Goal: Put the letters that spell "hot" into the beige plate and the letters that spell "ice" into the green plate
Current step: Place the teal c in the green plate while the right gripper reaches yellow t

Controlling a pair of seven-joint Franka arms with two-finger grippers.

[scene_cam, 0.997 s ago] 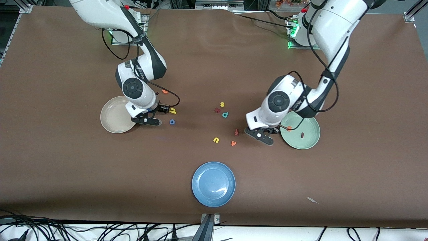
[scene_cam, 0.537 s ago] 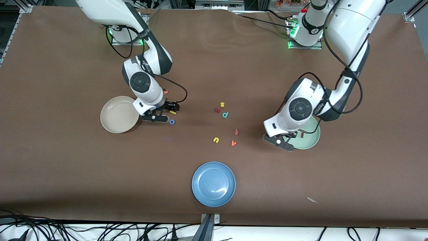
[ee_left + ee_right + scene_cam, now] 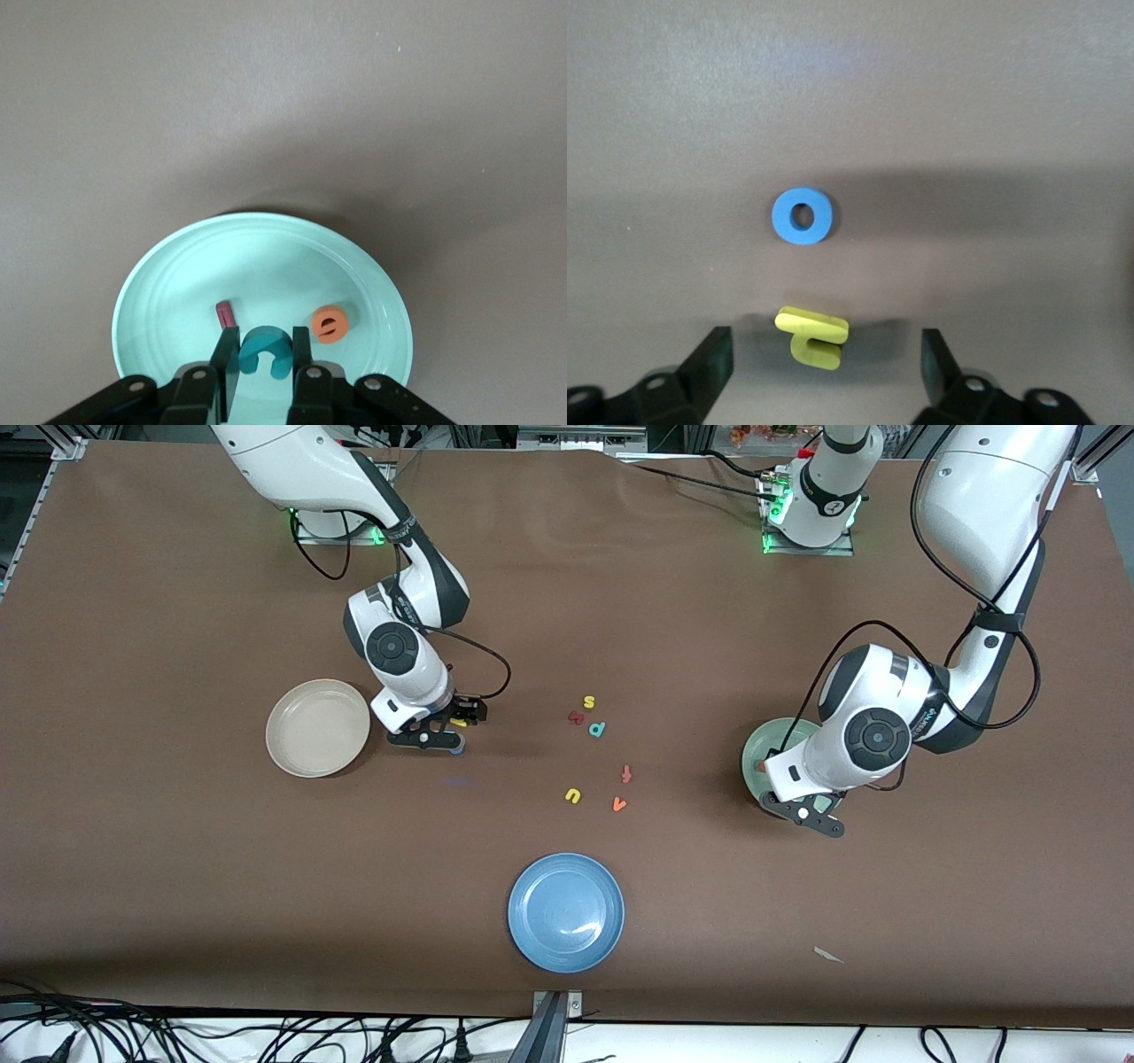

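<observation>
Colours on the table (image 3: 177, 850): plain brown surface, no pattern.

Beige plate (image 3: 317, 727) cream; green plate (image 3: 177, 274) pale mint, holding dark red i (image 3: 225, 312) and orange e (image 3: 329, 324), teal c (image 3: 263, 351) above it. Blue plate (image 3: 565, 911) mid-blue. Blue o (image 3: 802, 216), yellow h (image 3: 812, 336). Loose letters: yellow s (image 3: 588, 702), teal p (image 3: 597, 729), orange t (image 3: 626, 773), yellow u (image 3: 573, 795), orange v (image 3: 619, 804). Arms white, black joints.

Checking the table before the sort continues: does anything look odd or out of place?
Only a small pale scrap lying on the table, nearer the front camera than the green plate; it is no letter. What it is cannot be told. Nothing looks spilled or damaged.
</observation>
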